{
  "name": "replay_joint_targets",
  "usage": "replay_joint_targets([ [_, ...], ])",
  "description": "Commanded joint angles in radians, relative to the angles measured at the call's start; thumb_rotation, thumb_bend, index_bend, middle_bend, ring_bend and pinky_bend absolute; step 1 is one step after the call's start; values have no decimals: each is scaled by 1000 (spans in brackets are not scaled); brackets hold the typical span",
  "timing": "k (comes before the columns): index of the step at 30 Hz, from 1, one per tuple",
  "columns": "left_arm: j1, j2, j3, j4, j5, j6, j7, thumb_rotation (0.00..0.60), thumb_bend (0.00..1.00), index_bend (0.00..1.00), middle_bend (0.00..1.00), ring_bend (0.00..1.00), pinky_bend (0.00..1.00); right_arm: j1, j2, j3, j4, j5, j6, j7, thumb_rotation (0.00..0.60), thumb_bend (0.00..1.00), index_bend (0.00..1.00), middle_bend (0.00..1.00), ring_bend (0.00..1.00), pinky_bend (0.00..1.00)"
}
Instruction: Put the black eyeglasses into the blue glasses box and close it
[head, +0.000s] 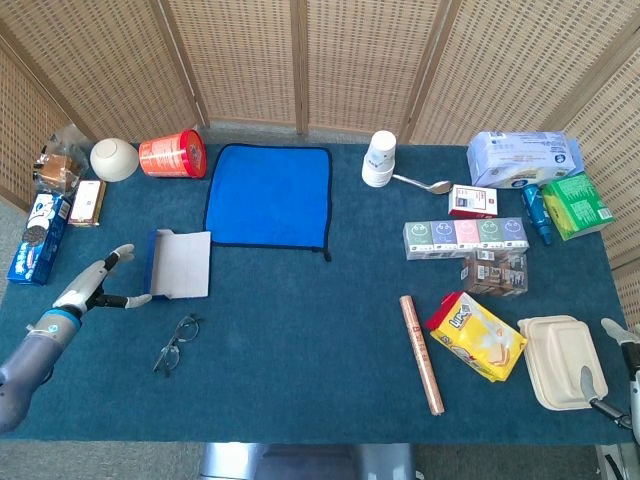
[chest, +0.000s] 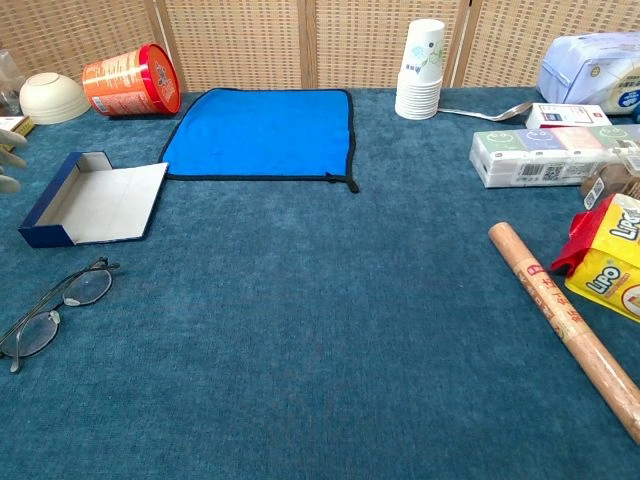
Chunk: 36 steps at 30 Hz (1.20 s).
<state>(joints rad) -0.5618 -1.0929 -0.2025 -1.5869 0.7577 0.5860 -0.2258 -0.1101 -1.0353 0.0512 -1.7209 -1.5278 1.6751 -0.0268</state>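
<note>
black eyeglasses (head: 175, 342): lie folded on the worktop (head: 300, 330) near its front left, arms folded in behind the lenses; nothing touches them; just in front of the box, apart from it.
blue glasses box (head: 178, 264): open, lid flap laid flat to the right showing a pale inside, blue wall along its left edge; sits between the eyeglasses and the blue cloth.
left hand (head: 92, 285): released, fingers spread and holding nothing; it hovers just left of the box, one fingertip close to the box's front left corner; contact cannot be told. In the chest view only fingertips show at the left border.
right hand (head: 612, 362): at the far right edge of the worktop, beside the beige container; partly cut off by the frame, but released, fingers apart and holding nothing.
blue cloth (head: 270, 195): flat, behind the box, well apart from the eyeglasses.
open room: a wide bare stretch of worktop runs from the eyeglasses rightward to the brown roll (head: 421, 352).
left edge: biscuit packs (head: 38, 237), a white bowl (head: 114, 159) and a tipped red can (head: 172, 154) line the back left.
right side: yellow snack bag (head: 477, 335), beige container (head: 562, 360), paper cups (head: 379, 158), boxes and tissue pack crowd the right half.
</note>
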Motion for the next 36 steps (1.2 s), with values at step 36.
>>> replay_joint_targets([
  [36, -188, -205, 31, 221, -124, -47, 81, 471, 94, 44, 134, 28, 162, -72, 35, -12, -27, -16, 86, 42, 344, 447, 169, 289, 152, 180],
])
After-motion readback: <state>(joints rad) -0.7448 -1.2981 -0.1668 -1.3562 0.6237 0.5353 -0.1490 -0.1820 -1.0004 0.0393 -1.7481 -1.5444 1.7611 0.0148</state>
